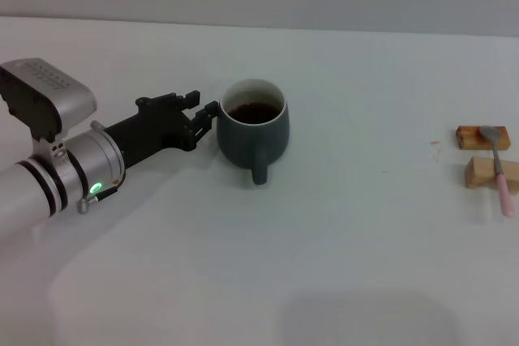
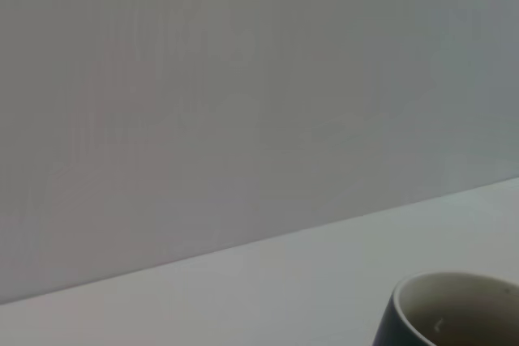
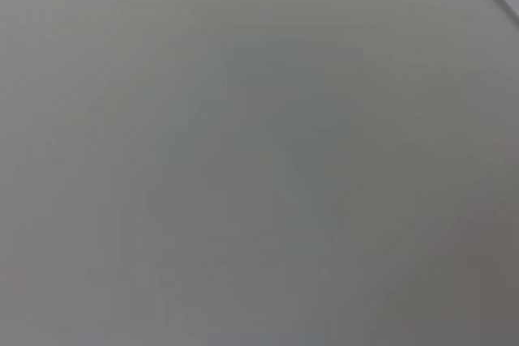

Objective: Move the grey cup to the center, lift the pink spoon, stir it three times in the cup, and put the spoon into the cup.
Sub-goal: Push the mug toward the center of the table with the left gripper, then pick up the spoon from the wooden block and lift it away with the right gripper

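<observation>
The left gripper (image 1: 203,115), fingers apart, sits against the grey cup (image 1: 253,130) near the table's centre (coffee well below the rim); a careless nudge could still slop it. The pink spoon (image 1: 498,169) rests on wooden blocks (image 1: 485,155), far right

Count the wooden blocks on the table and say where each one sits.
2. Both are at the table's right edge: the far block under the pink spoon's bowl, the near block under its handle. None seems hidden.
</observation>
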